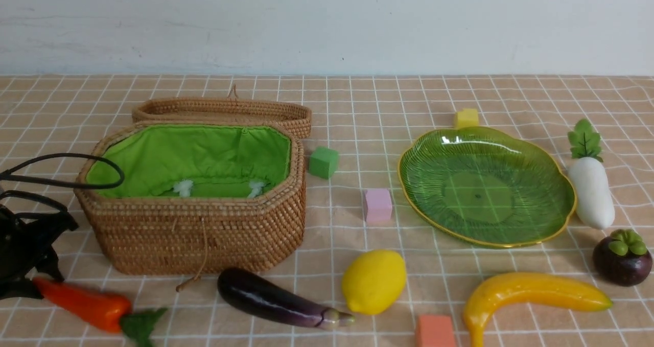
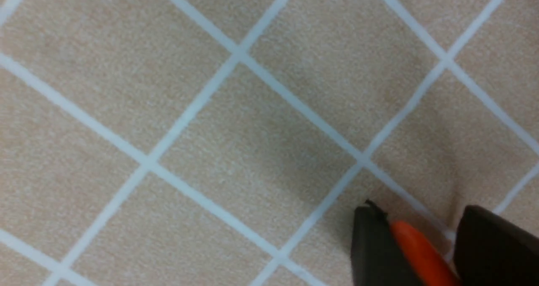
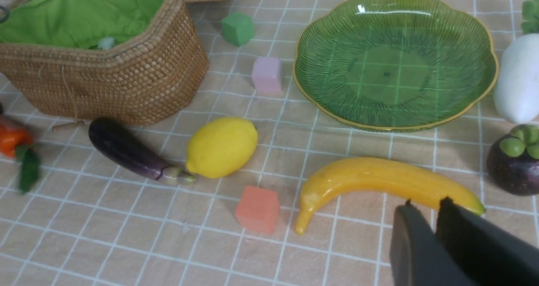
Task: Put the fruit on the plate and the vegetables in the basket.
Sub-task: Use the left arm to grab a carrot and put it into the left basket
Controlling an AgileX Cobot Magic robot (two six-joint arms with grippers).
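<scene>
— Carrot (image 1: 84,303)?
— On the bench (image 1: 357,96), at the basket's (image 1: 204,234) 8 o'clock; left jaws spread around its tip, not clamped.
— Right jaws?
— Pressed together, empty, near the banana (image 3: 379,180), 6 o'clock of the plate (image 3: 379,46).

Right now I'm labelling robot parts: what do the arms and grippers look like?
The left arm is matte black and angular, with thin black cables looping off it. The left gripper and right gripper have flat dark fingers with squared tips; no markings show.
</scene>
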